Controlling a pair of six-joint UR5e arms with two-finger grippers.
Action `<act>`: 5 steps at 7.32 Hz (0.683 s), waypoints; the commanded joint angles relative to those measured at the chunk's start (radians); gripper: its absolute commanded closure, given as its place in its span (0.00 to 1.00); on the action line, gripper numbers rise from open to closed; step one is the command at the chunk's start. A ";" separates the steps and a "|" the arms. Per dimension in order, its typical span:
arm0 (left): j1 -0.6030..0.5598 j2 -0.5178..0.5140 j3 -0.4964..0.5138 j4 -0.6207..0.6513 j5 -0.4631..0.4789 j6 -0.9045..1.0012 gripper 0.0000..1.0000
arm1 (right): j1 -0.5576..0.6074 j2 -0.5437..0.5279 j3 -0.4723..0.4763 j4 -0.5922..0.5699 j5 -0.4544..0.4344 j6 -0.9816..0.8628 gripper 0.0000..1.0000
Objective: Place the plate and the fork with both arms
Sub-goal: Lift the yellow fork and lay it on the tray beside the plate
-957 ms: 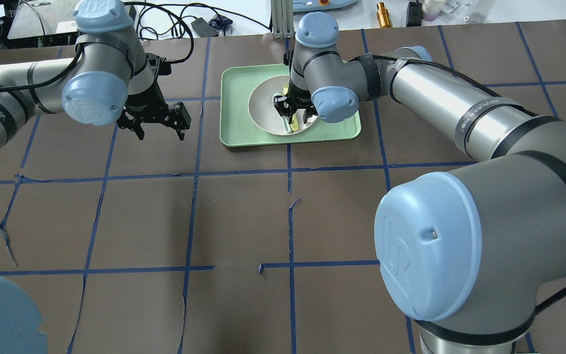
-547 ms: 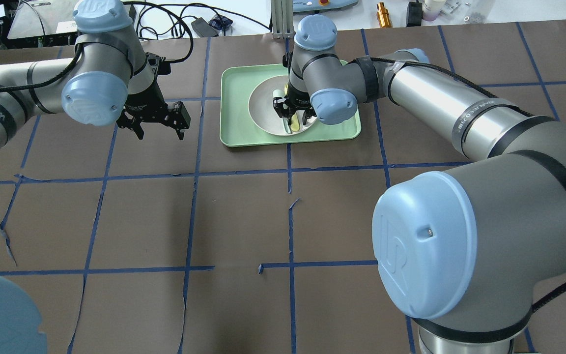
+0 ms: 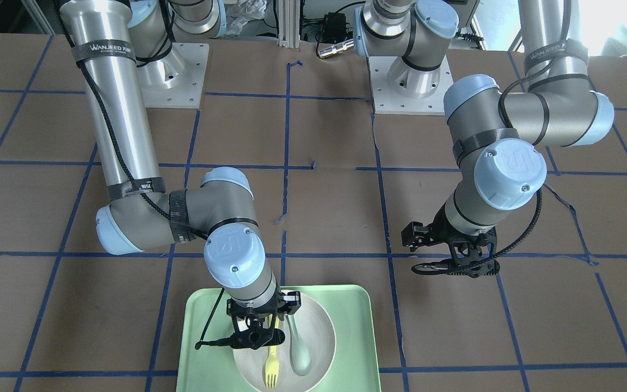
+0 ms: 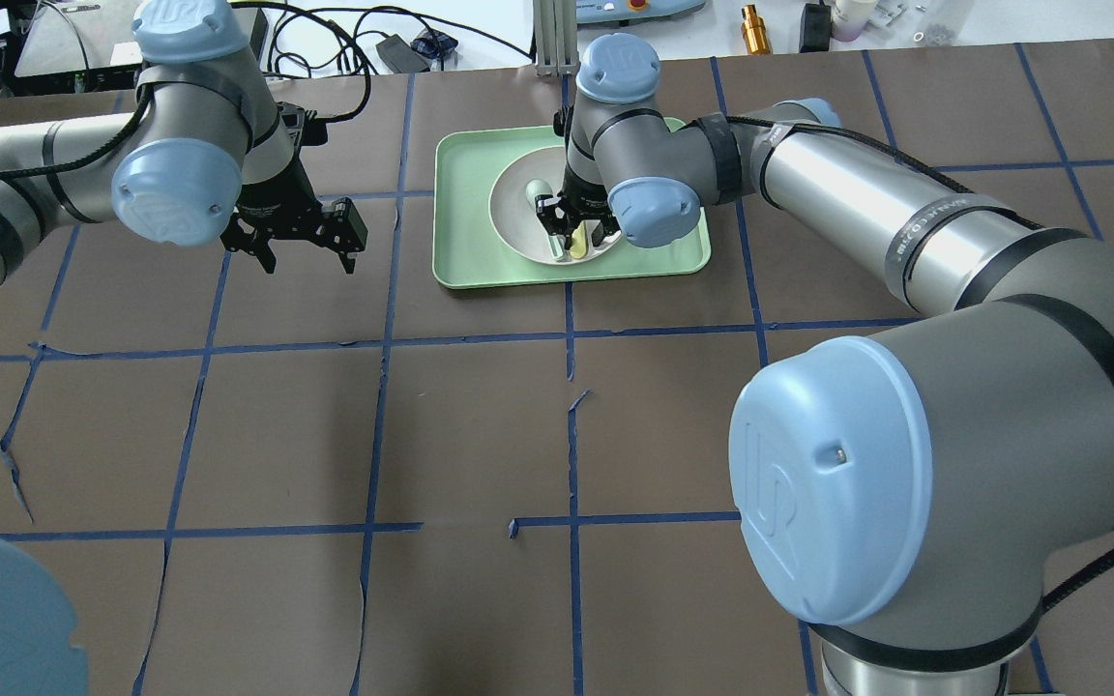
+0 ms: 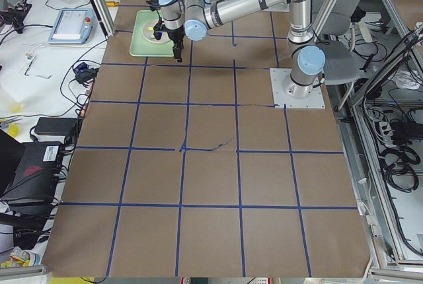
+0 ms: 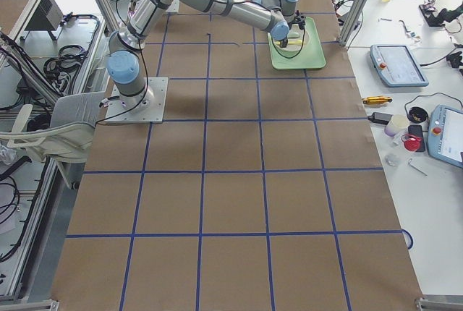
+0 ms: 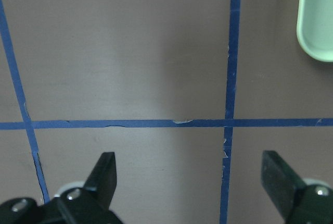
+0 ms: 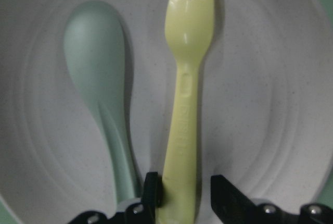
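Note:
The off-white plate (image 3: 321,326) sits on the light-green tray (image 3: 357,337); it also shows in the overhead view (image 4: 511,208). The pale-yellow fork (image 8: 186,78) lies in the plate, tines away from my wrist, and shows from the front (image 3: 271,370). My right gripper (image 8: 183,200) is down in the plate with its fingers partly open around the fork's handle; from the front it (image 3: 263,337) hides the handle's end. My left gripper (image 4: 310,263) hangs open and empty over bare table, left of the tray, and shows in its wrist view (image 7: 188,164).
A pale grey-green spoon (image 8: 96,67) lies in the plate beside the fork, close to the right gripper's finger. The tray's corner (image 7: 317,26) is at the left wrist view's upper right. Blue tape lines cross the brown table. Cables and tools lie beyond the far edge.
My right wrist has barely moved over the plate. My left arm has barely moved, gripper still open.

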 commanded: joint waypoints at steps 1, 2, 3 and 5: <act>0.000 0.001 0.002 0.000 0.001 0.009 0.00 | 0.000 0.000 0.000 0.000 -0.001 -0.001 0.99; 0.001 0.002 0.002 0.000 0.002 0.009 0.00 | 0.000 -0.004 0.000 0.000 -0.016 0.001 1.00; 0.001 0.004 0.001 -0.003 0.002 0.009 0.00 | 0.000 -0.004 0.000 0.000 -0.014 0.008 1.00; 0.001 0.010 0.002 -0.009 0.002 0.009 0.00 | 0.000 -0.029 0.000 0.003 -0.014 0.054 1.00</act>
